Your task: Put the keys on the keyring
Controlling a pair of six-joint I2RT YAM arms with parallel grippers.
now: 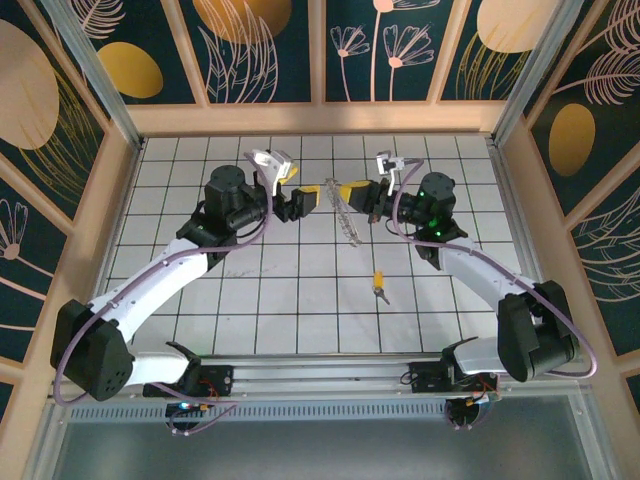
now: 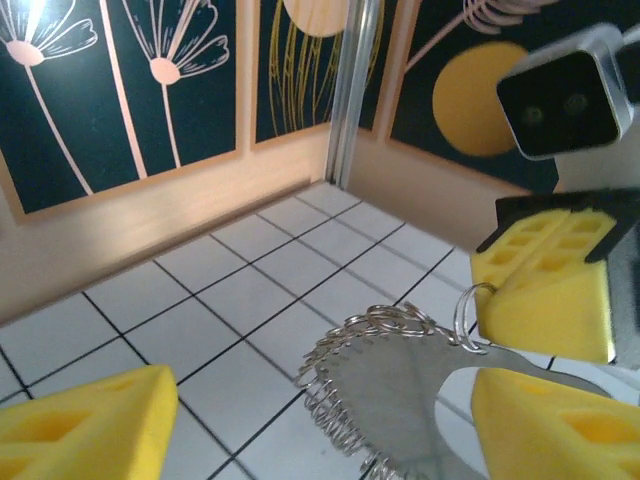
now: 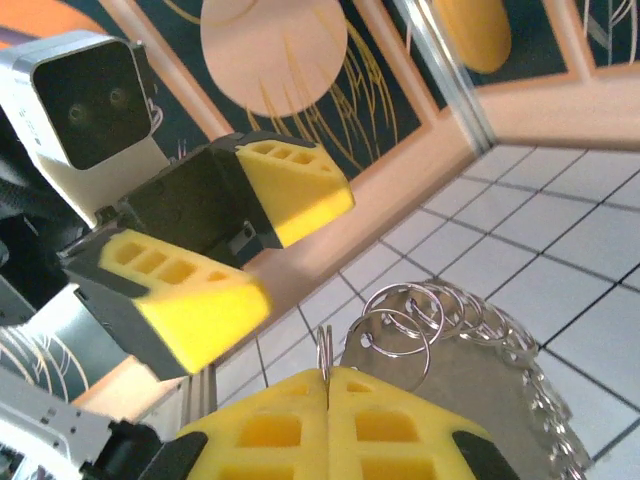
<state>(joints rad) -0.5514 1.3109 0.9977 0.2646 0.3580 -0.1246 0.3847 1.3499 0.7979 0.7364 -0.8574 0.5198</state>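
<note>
**A:** Where's the keyring (image 1: 343,212)?
**B:** Hanging from the right hand (image 3: 328,385), whose fingers are clamped on it.
**A:** And the left hand (image 1: 310,198)?
**B:** Fingers apart, near it. The key (image 1: 379,284) lies on the table (image 1: 300,300).

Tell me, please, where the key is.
Top view: the key lies on the table, right of centre, beside the right arm, apart from the keyring.
</note>
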